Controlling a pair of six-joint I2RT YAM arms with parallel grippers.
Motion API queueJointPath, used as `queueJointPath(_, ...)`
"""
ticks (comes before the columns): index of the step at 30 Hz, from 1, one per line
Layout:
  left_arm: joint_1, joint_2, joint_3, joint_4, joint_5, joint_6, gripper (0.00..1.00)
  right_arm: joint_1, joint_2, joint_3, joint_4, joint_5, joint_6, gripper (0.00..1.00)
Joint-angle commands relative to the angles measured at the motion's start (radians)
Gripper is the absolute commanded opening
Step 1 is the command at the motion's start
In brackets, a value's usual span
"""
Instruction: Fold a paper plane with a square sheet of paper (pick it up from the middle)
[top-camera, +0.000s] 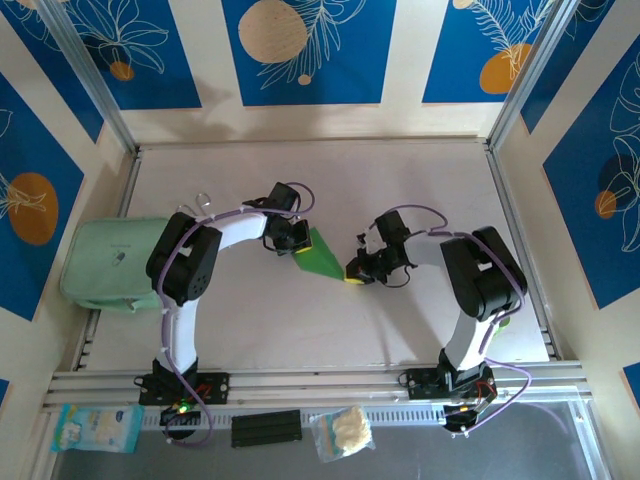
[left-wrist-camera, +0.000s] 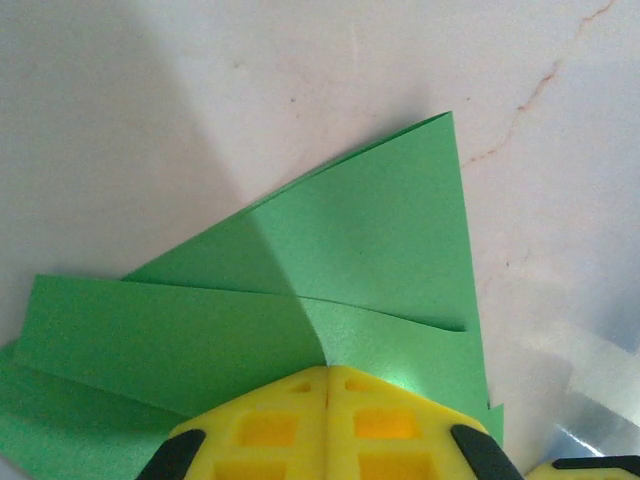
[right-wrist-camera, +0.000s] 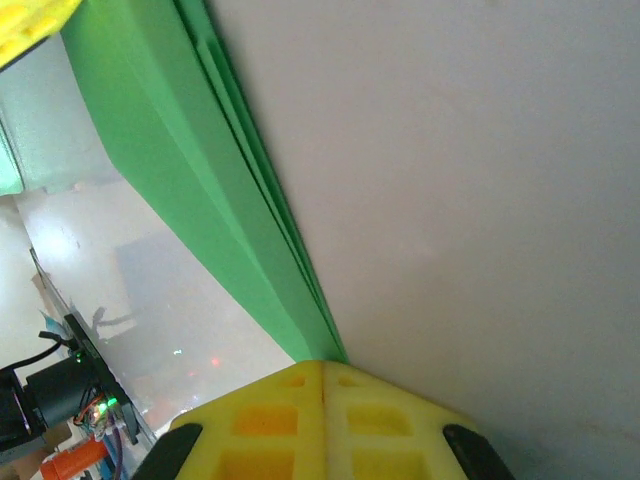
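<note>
Green plane (top-camera: 322, 257) mid-table | your left gripper (top-camera: 299, 246) clamps its left end | your right gripper (top-camera: 354, 272) clamps its right tip | pouch (top-camera: 105, 262) at left edge

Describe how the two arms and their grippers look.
The left arm and the right arm have white shells between bulky black joint housings, and a thin purple cable loops along each. The left gripper and the right gripper have bright yellow fingers moulded with square pockets, with black pieces at the sides.
</note>
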Motion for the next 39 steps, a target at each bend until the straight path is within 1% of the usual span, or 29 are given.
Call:
queueJointPath(1, 0.007, 0.075, -0.014, -0.079, -0.113, 0.028, 0.06, -0.025, -0.039, -0.046, -0.071, 0.044, -0.004, 0.01)
queueJointPath(5, 0.006, 0.045, 0.017, -0.054, -0.061, 0.042, 0.09, -0.017, -0.097, -0.024, -0.054, 0.046, 0.009, 0.02)
queueJointPath(9, 0.007, -0.031, 0.072, -0.038, -0.009, 0.037, 0.16, 0.003, -0.134, 0.021, -0.022, 0.064, 0.032, 0.1)
queueJointPath(11, 0.008, -0.075, 0.075, -0.024, -0.011, 0.016, 0.23, 0.017, -0.116, 0.067, -0.022, 0.069, 0.039, 0.13)
queueJointPath(13, 0.01, -0.12, 0.062, -0.015, -0.037, -0.015, 0.32, 0.035, -0.076, 0.117, -0.02, 0.064, 0.046, 0.17)
queueJointPath(16, 0.021, -0.182, -0.002, 0.031, -0.064, -0.065, 0.44, 0.064, -0.003, 0.198, -0.028, 0.057, 0.052, 0.2)
queueJointPath(21, 0.047, -0.265, -0.137, 0.115, -0.075, -0.139, 0.53, 0.091, 0.087, 0.29, -0.027, 0.075, 0.06, 0.26)
queueJointPath(24, 0.059, -0.295, -0.21, 0.175, -0.049, -0.186, 0.56, 0.092, 0.121, 0.322, -0.022, 0.094, 0.069, 0.3)
queueJointPath(26, 0.066, -0.306, -0.25, 0.212, -0.032, -0.215, 0.58, 0.09, 0.138, 0.335, -0.015, 0.101, 0.071, 0.31)
queueJointPath(32, 0.069, -0.301, -0.311, 0.289, 0.009, -0.269, 0.59, 0.091, 0.195, 0.379, -0.029, 0.106, 0.068, 0.31)
queueJointPath(39, 0.07, -0.283, -0.323, 0.311, 0.029, -0.283, 0.6, 0.093, 0.215, 0.406, -0.059, 0.085, 0.035, 0.29)
